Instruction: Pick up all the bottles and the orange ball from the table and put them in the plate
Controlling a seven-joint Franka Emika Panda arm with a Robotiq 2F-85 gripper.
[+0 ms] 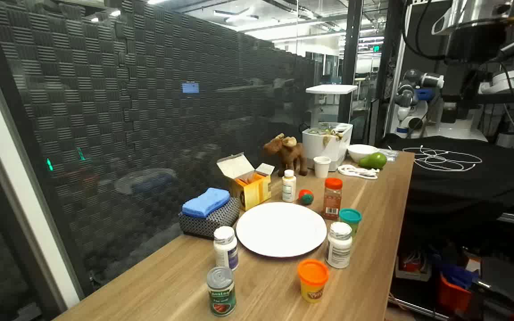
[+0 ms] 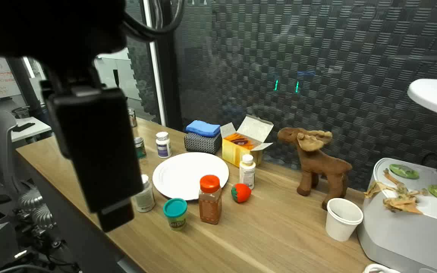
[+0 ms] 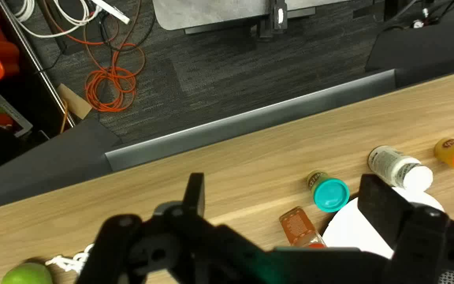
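Note:
My gripper (image 3: 286,197) is open and empty, high above the table (image 3: 227,169); it also shows large in an exterior view (image 2: 115,216). The white plate (image 1: 281,229) holds nothing. Around it stand a red-orange-capped jar (image 1: 332,200), a green-capped jar (image 1: 350,217), a white bottle (image 1: 339,247), another white bottle (image 1: 225,250) and a third white bottle (image 1: 289,187). An orange-lidded jar (image 1: 313,281) stands nearby. The orange ball (image 2: 241,192), red-orange with a green end, lies beside the third bottle. Between my fingers in the wrist view are the red-orange-capped jar (image 3: 298,227) and green-capped jar (image 3: 331,193).
A metal can (image 1: 221,292) stands near the orange-lidded jar. A yellow carton (image 1: 252,187) and a blue cloth (image 1: 206,202) on a grey box (image 1: 214,218) sit behind the plate. A toy moose (image 2: 317,163) and a white cup (image 2: 341,220) stand farther along. The table's edge borders a drop.

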